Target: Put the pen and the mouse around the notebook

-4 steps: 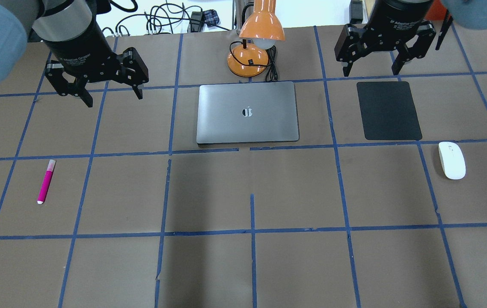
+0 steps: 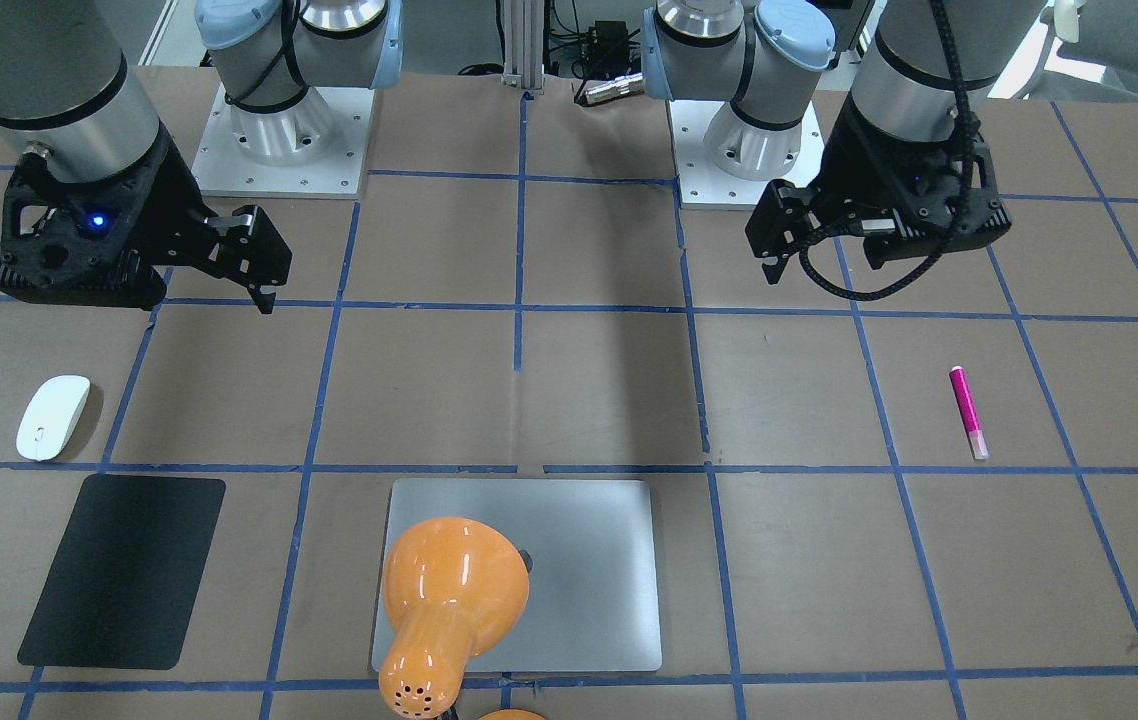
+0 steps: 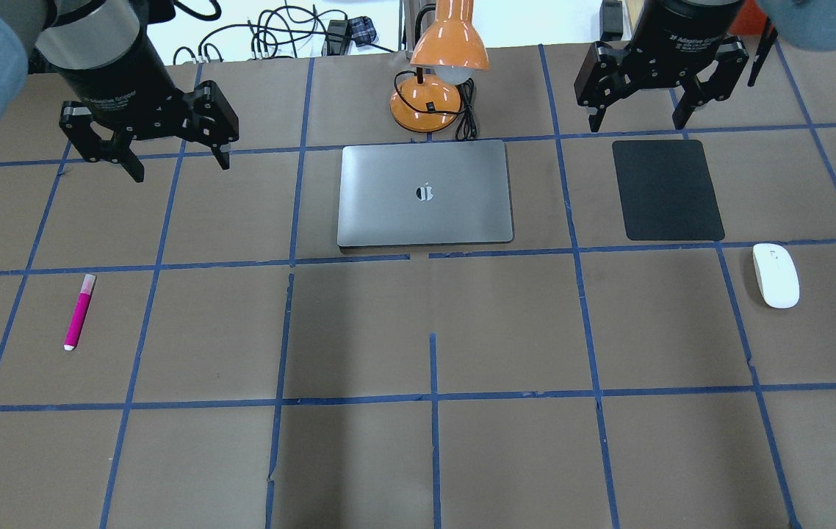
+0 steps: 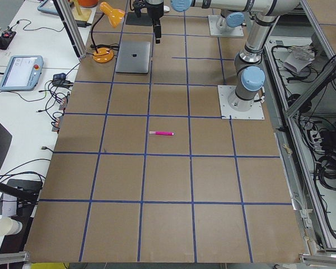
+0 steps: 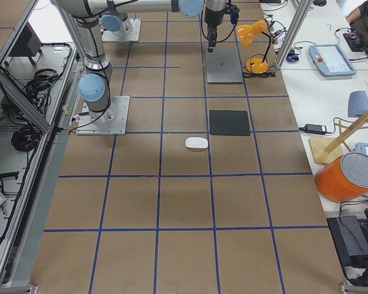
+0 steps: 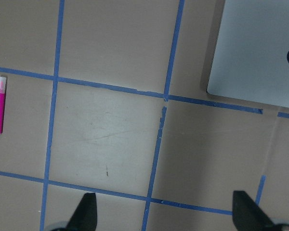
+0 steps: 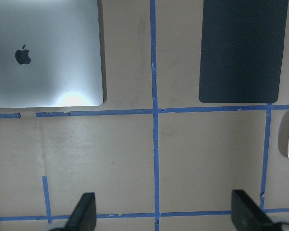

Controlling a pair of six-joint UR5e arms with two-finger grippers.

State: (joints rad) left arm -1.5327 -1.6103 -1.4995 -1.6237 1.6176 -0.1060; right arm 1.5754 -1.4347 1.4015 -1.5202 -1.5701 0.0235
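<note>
On the counter (image 3: 359, 455), the notebook (image 3: 425, 220) is lying centrally, the pen (image 3: 79, 312) well apart on its left, the mouse (image 3: 776, 275) right, near a black pad (image 3: 668, 189); left jaws and right jaws are hovering spread apart, empty.

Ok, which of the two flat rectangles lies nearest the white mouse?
The smaller matte black rectangular pad, just beyond the oval white mouse. The silver-grey metal laptop with the dark logo lies farther off.

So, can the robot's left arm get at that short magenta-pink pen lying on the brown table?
Probably yes: the left gripper hangs open, and nothing lies between it and the short magenta-pink pen.
</note>
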